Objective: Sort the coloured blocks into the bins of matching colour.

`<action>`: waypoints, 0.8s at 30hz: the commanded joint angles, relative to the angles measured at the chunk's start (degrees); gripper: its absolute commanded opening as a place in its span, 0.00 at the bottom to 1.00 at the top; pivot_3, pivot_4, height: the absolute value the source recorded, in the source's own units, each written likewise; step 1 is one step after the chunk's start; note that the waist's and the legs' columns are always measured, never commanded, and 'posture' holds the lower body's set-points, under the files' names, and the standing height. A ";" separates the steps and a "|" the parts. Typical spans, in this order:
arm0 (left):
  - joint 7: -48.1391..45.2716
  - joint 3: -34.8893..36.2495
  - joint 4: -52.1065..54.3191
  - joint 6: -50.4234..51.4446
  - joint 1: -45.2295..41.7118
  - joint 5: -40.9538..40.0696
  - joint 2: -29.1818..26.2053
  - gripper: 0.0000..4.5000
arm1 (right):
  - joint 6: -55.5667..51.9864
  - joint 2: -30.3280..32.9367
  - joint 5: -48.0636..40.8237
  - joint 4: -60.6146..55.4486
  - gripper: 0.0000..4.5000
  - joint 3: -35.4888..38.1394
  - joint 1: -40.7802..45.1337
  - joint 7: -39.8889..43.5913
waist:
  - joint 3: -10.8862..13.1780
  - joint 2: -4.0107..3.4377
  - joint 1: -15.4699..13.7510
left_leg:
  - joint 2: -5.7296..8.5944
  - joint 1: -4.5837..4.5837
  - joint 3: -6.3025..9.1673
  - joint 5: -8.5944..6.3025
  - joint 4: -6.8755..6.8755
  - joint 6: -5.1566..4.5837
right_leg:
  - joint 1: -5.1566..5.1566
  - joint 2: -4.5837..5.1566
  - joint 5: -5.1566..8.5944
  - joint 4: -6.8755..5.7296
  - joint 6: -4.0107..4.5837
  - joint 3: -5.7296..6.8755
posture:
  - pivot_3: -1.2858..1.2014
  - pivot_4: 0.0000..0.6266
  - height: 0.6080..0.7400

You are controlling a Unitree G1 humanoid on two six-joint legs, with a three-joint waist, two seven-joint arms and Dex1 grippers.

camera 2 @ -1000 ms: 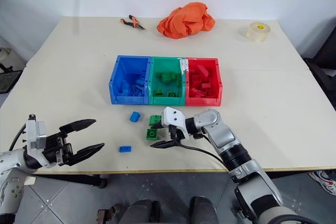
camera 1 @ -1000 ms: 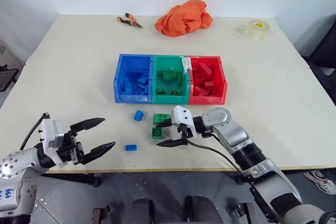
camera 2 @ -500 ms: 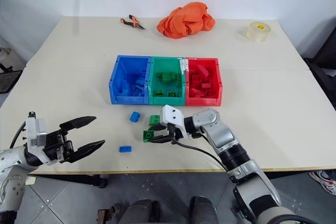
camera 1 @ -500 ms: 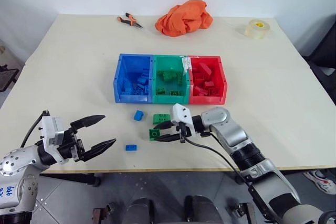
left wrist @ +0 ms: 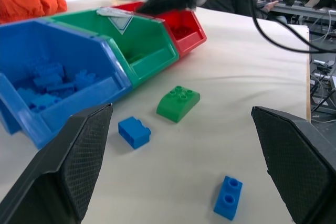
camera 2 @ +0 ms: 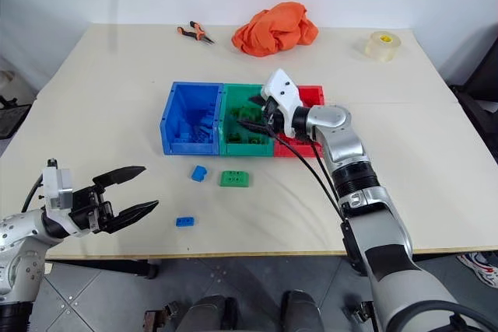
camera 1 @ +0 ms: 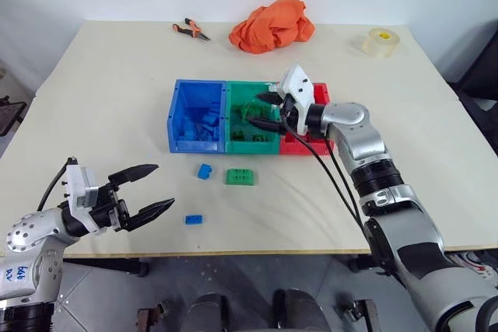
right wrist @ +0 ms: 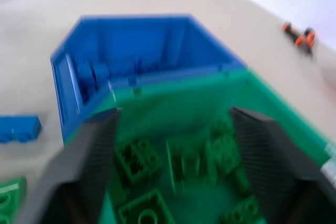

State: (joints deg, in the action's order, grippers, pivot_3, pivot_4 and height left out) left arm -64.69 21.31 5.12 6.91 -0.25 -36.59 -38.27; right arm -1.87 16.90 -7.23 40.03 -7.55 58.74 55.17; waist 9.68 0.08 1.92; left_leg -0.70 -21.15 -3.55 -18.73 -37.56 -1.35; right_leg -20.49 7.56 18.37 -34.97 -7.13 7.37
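Both arms are silver-grey metal with black ribbed joint sections. Each ends in a white wrist block, and the left gripper (camera 1: 146, 193) and right gripper (camera 1: 264, 111) carry two black textured fingers. Black cables run along the forearms

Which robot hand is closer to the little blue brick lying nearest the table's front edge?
The left. Its end effector hovers open just beside that blue brick, while the right end effector is far off, over the green bin.

Bins (camera 1: 175, 118) blue, green, red – loose blocks (camera 1: 240, 177) green, blue – cloth (camera 1: 271, 25) orange
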 commanded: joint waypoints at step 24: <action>-11.26 0.67 -15.58 -5.06 -5.34 1.82 -4.05 1.00 | -12.32 33.53 -14.07 -40.73 0.99 13.09 -43.32 20.42 | 0.00 0.00 -0.37 | -0.10 0.05 -0.22 -0.05 0.01 -0.08 | 0.18 0.08 0.00 0.47 0.00 0.20 | 0.52 0.24 1.00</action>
State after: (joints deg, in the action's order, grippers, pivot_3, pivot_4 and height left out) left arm -75.01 21.30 -10.29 2.80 -5.03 -34.44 -41.38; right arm -13.97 49.96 -19.70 2.05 3.92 15.14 76.22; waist 9.68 0.08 1.55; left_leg -0.82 -21.09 -3.78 -18.77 -37.55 -1.42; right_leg -20.31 7.64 18.37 -34.49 -7.13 7.57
